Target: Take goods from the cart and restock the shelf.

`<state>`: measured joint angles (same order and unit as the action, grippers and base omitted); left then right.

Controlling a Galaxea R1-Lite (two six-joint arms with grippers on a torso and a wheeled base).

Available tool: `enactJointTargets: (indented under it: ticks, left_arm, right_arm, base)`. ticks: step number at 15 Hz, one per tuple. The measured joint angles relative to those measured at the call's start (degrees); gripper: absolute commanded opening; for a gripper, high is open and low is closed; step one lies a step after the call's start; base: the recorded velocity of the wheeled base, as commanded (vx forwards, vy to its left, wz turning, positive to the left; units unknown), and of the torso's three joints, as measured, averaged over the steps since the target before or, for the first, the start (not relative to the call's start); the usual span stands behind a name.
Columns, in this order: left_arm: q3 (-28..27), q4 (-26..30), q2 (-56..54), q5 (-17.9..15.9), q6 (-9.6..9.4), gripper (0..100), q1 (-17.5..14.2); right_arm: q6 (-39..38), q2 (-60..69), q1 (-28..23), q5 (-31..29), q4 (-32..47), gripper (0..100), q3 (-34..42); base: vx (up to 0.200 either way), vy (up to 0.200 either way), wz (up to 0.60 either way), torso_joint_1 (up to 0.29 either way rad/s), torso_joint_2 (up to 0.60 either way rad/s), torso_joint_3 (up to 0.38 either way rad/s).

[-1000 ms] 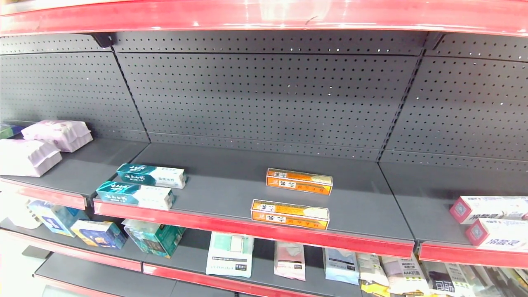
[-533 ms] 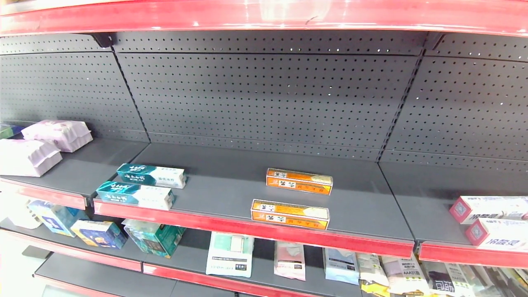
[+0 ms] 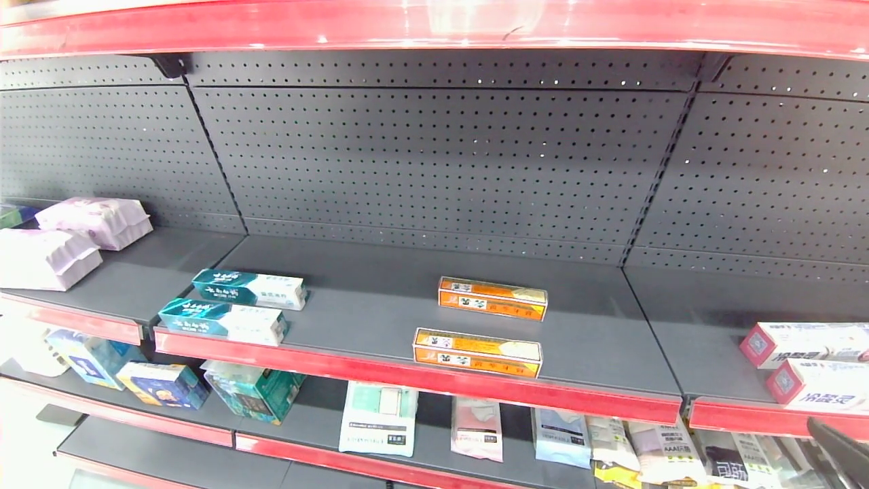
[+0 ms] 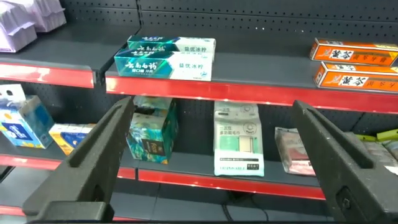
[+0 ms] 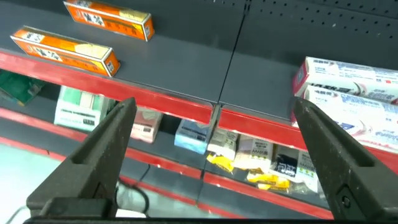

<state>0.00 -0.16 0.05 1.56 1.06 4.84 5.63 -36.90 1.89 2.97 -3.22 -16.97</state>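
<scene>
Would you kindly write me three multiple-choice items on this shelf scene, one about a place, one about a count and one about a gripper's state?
1. On the grey metal shelf, where do the two teal-and-white cardboard boxes lie from the orange cardboard boxes?
A) to the robot's left
B) to the robot's right
C) stacked on them

2. How many orange cardboard boxes lie there?
A) one
B) two
C) four

3. The left gripper is:
A) shut on a box
B) shut, empty
C) open, empty

Key:
1 A: the teal pair lies leftward in the head view.
2 B: one sits behind the other.
3 C: its fingers stand wide apart, holding nothing.
</scene>
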Motion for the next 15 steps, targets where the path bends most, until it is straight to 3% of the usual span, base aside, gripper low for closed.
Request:
enactJointTargets:
  ticks: [11,15]
  left_arm:
    - [0.0,0.0,0.0,0.0,-0.05,100,0.0]
    - [0.0,0.0,0.0,0.0,-0.05,100,0.0]
  right_arm:
    - [2.2,-33.6,3.1,-0.7,0.0,100,-8.4]
    - [-1.9,-44.4,4.3,-0.8,-0.2,100,-12.7]
  base:
    - [0.0,0.0,0.0,0.0,0.0,0.0]
    - [0.0,0.0,0.0,0.0,0.0,0.0]
